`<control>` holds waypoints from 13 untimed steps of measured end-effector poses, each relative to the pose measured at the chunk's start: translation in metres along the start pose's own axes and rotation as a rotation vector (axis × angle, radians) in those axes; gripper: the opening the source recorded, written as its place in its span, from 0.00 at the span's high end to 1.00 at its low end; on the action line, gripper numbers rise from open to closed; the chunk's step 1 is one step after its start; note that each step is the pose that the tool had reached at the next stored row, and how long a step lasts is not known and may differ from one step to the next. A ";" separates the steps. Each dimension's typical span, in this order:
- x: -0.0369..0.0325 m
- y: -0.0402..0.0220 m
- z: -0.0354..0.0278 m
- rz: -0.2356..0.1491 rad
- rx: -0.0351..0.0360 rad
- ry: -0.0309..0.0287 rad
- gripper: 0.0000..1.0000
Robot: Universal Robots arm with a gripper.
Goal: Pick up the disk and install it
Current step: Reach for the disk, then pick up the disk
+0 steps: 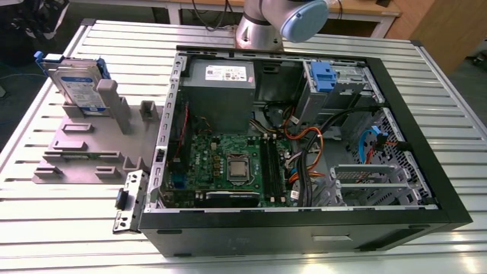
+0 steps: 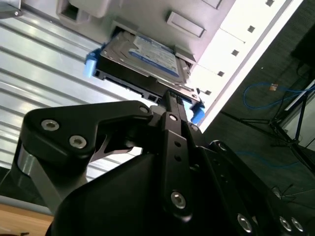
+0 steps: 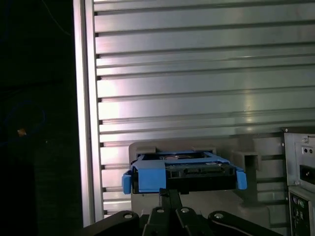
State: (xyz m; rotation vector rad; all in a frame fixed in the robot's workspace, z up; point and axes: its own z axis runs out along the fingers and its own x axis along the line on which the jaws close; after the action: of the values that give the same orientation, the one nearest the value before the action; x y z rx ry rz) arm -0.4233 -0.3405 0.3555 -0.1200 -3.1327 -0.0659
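Note:
The disk (image 1: 80,85), silver with a white-and-blue label and blue rails, stands on edge in a grey holder (image 1: 84,148) at the exterior view's left. In both wrist views my gripper's black fingers sit pressed together with nothing between them. My gripper (image 2: 172,98) points at the short end of the disk (image 2: 147,59) and stays apart from it. In the first wrist view the disk (image 3: 182,169) faces me end-on, just beyond my gripper (image 3: 170,194). The arm (image 1: 281,23) rises behind the computer.
An open black computer case (image 1: 457,211) lies on the slatted metal table (image 1: 68,228), at the exterior view's right of the holder. Inside are a grey power-supply box (image 1: 220,85), a motherboard (image 1: 228,165), cables and a blue drive caddy (image 1: 323,77).

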 end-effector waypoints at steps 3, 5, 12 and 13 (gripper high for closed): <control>0.0016 -0.0001 0.0002 0.000 0.0000 0.0001 0.89; 0.0028 -0.0002 0.0002 0.000 0.0001 0.0001 0.89; 0.0029 -0.0002 0.0002 0.000 0.0001 0.0001 0.89; 0.0029 -0.0002 0.0002 0.000 0.0000 0.0001 0.89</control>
State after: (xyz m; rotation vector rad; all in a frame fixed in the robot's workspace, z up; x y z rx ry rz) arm -0.4262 -0.3405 0.3553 -0.1199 -3.1325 -0.0659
